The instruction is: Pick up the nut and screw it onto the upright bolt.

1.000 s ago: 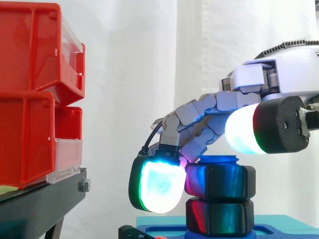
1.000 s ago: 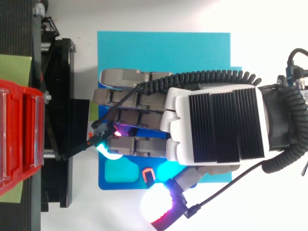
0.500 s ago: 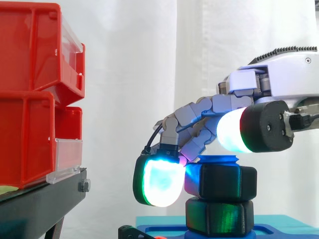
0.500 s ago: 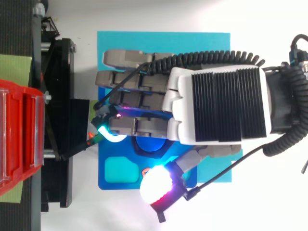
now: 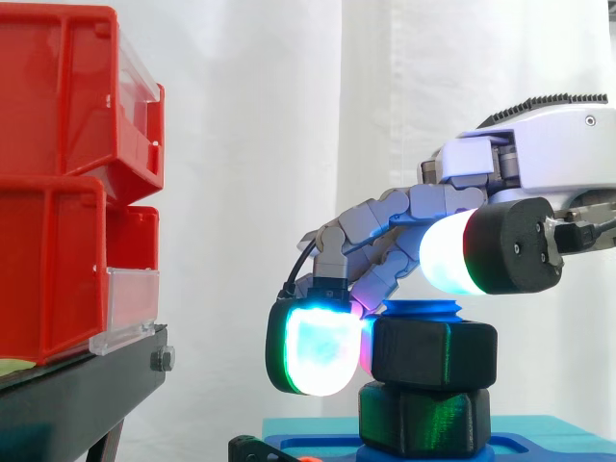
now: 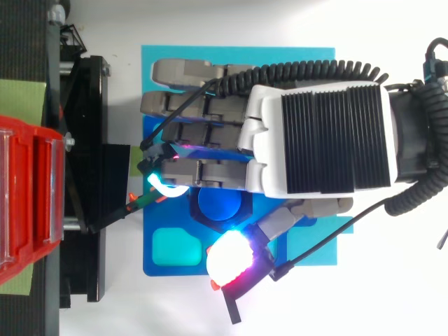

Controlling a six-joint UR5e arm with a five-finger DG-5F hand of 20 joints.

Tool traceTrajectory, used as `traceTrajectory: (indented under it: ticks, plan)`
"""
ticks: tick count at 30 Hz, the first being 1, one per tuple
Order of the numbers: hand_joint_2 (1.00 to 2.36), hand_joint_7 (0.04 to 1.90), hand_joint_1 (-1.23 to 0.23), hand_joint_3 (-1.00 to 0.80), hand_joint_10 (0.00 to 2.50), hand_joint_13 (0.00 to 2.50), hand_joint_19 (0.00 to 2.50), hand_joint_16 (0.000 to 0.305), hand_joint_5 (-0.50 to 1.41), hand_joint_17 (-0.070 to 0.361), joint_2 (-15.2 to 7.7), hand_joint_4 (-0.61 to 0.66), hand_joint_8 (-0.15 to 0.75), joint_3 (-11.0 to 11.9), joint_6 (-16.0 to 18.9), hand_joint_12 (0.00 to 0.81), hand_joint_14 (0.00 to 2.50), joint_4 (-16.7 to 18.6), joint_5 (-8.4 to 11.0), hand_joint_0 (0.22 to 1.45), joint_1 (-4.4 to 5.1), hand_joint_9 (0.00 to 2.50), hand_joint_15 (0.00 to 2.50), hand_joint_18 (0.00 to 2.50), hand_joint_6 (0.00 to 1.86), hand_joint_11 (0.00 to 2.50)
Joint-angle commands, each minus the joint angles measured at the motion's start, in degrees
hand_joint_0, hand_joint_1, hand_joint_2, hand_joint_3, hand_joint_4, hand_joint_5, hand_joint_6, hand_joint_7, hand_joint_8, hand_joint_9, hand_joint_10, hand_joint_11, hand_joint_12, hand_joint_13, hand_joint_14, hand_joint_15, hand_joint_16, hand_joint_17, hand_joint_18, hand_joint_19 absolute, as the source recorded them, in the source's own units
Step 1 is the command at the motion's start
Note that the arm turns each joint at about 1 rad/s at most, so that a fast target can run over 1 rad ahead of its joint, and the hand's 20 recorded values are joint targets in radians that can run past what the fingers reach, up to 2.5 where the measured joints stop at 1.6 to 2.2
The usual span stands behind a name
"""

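A blue upright bolt point(image 6: 218, 204) stands on a blue base point(image 6: 158, 267), its top point(image 5: 422, 308) showing above two stacked black nuts. The upper nut point(image 5: 435, 353) sits skewed over the lower nut point(image 5: 423, 422). My hand point(image 6: 318, 140) hovers over the bolt from the right. Its fingers curl down round the upper nut's left side, and a cyan-green fingertip pad point(image 5: 310, 351) rests against it with a magenta glow at the contact. The white-glowing thumb pad point(image 5: 457, 262) hangs just above the nut on the near side.
Red bins point(image 5: 58, 192) are stacked on a black stand point(image 5: 77, 395) at the left, close to the fingertips. The blue base lies on a cyan mat point(image 6: 280, 63). A small orange piece point(image 6: 212, 285) peeks out beside the thumb pad.
The whole hand shifted sideways over the bolt and closed slightly. The upper nut has turned slightly and the bolt's top has come into sight from above.
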Motion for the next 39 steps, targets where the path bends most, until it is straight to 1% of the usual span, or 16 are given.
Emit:
traceTrajectory:
  ticks: [1, 11, 16, 21, 25, 28, 30, 31, 32, 33, 34, 35, 36, 37, 38, 39]
  plan:
    - [1.0, 1.1, -0.17, -0.5, 0.0, 0.44, 0.0, 0.025, -0.1, 0.057, 0.0, 0.24, 0.283, 0.0, 0.0, 0.268, 0.0, 0.0, -0.08, 0.51, -0.09, 0.66, 0.0, 0.06, 0.5, 0.0]
    - [1.0, 1.16, -0.18, -0.5, 0.0, 0.44, 0.0, 0.025, -0.08, 0.055, 0.0, 0.24, 0.287, 0.3, 0.0, 0.264, 0.0, -0.3, -0.16, 0.51, -0.62, 0.67, 0.0, 0.07, 0.5, 0.0]
    - [1.0, 1.19, -0.18, -0.5, 0.0, 0.45, 0.0, 0.024, -0.07, 0.054, 0.0, 0.25, 0.288, 0.3, -0.1, 0.261, 0.0, -0.3, -0.6, 0.51, -1.15, 0.68, 0.0, 0.07, 0.5, 0.0]
    - [1.0, 1.24, -0.19, -0.5, 0.0, 0.46, 0.0, 0.023, -0.05, 0.052, 0.0, 0.24, 0.287, 1.1, -0.1, 0.256, 0.0, -0.6, -0.95, 0.51, -1.59, 0.71, 0.0, 0.09, 0.5, 0.0]
    - [1.0, 1.26, -0.2, -0.5, 0.0, 0.48, 0.0, 0.023, -0.03, 0.051, 0.0, 0.24, 0.287, 2.6, -0.3, 0.252, 0.0, -2.9, -1.22, 0.51, -1.85, 0.74, 0.0, 0.1, 0.5, 0.0]
    - [1.0, 1.27, -0.19, -0.5, 0.0, 0.48, 0.0, 0.022, -0.03, 0.05, 0.0, 0.22, 0.288, 4.0, -1.3, 0.251, 0.0, -5.7, -1.22, 0.52, -2.12, 0.75, 0.0, 0.1, 0.5, 0.0]
    - [1.0, 1.18, -0.19, -0.5, 0.0, 0.48, 0.0, 0.022, -0.05, 0.05, 0.0, 0.24, 0.283, 4.7, -1.8, 0.253, 0.0, -6.9, -1.22, 0.51, -2.2, 0.74, 0.0, 0.1, 0.5, 0.0]
    - [1.0, 1.05, -0.19, -0.5, 0.0, 0.47, 0.0, 0.023, -0.07, 0.051, 0.0, 0.26, 0.278, 5.2, -2.0, 0.255, 0.0, -7.5, -1.22, 0.51, -2.2, 0.73, 0.0, 0.1, 0.5, 0.0]
    - [1.0, 1.02, -0.19, -0.5, 0.0, 0.47, 0.0, 0.023, -0.08, 0.051, 0.0, 0.27, 0.278, 5.9, -2.6, 0.254, 0.0, -8.5, -1.22, 0.51, -2.29, 0.73, 0.0, 0.1, 0.5, 0.0]
    - [1.0, 0.96, -0.19, -0.5, 0.0, 0.46, 0.0, 0.023, -0.09, 0.052, 0.0, 0.28, 0.277, 6.5, -2.8, 0.256, 0.0, -9.3, -1.22, 0.51, -2.38, 0.73, 0.0, 0.09, 0.5, 0.0]
    - [1.0, 0.87, -0.19, -0.5, 0.0, 0.43, 0.0, 0.024, -0.1, 0.055, 0.0, 0.28, 0.268, 7.7, -3.3, 0.261, 0.0, -10.7, -1.22, 0.51, -2.38, 0.71, 0.0, 0.05, 0.5, 0.0]
    - [1.0, 0.84, -0.19, -0.5, 0.0, 0.41, 0.0, 0.025, -0.1, 0.055, 0.0, 0.27, 0.265, 8.1, -3.3, 0.261, 0.0, -11.1, -1.22, 0.51, -2.38, 0.7, 0.0, 0.02, 0.5, 0.0]
    - [1.0, 0.78, -0.18, -0.5, 0.0, 0.34, 0.0, 0.026, -0.11, 0.058, 0.0, 0.26, 0.252, 8.6, -3.4, 0.263, 0.0, -11.6, -1.22, 0.51, -2.38, 0.67, 0.0, 0.0, 0.5, 0.0]
    - [1.0, 0.74, -0.17, -0.5, 0.0, 0.28, 0.0, 0.027, -0.12, 0.06, 0.0, 0.26, 0.246, 8.8, -3.4, 0.266, 0.0, -11.7, -1.22, 0.5, -2.38, 0.66, 0.0, 0.0, 0.5, 0.0]
    - [1.0, 0.73, -0.17, -0.5, 0.0, 0.27, 0.0, 0.027, -0.12, 0.062, 0.0, 0.25, 0.237, 8.8, -3.5, 0.266, 0.0, -12.0, -1.22, 0.5, -2.2, 0.62, 0.0, 0.0, 0.5, 0.0]
    - [1.0, 0.7, -0.15, -0.5, 0.0, 0.19, 0.0, 0.031, -0.13, 0.07, 0.0, 0.24, 0.222, 8.9, -3.5, 0.269, 0.0, -12.2, -1.22, 0.49, -2.2, 0.57, 0.0, 0.0, 0.5, 0.0]
